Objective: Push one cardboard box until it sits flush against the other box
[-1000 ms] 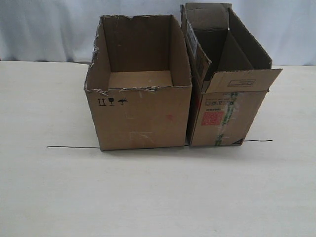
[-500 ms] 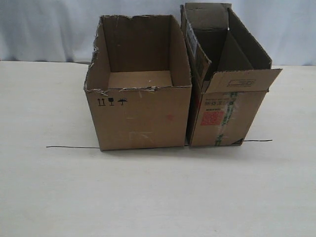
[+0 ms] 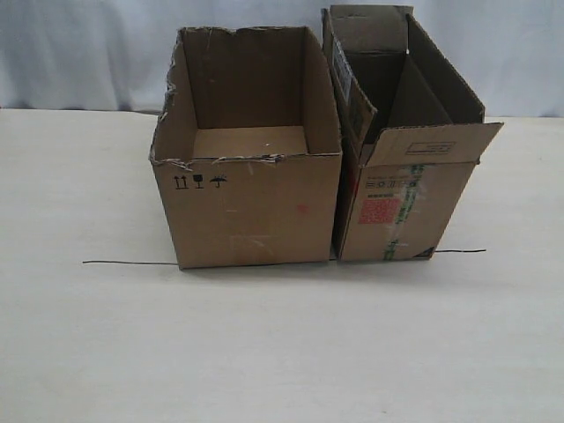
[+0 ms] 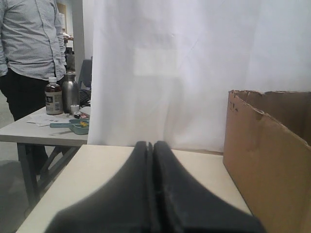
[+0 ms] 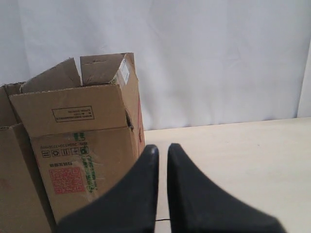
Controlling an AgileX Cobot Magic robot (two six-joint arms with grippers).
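Observation:
The cardboard box, narrow and tall with a red label, green tape and raised flaps, stands on the right of the table. The other box, wide and plain with black symbols, stands right beside it, and only a thin dark seam shows between their sides. Neither gripper appears in the exterior view. My left gripper is shut and empty, with the other box's wall off to one side. My right gripper is shut to a thin slit, holds nothing, and hovers near the labelled face of the cardboard box.
A thin black line runs along the pale table under the boxes' front edges. A white curtain hangs behind. The left wrist view shows a person and a side table with bottles beyond the table's edge.

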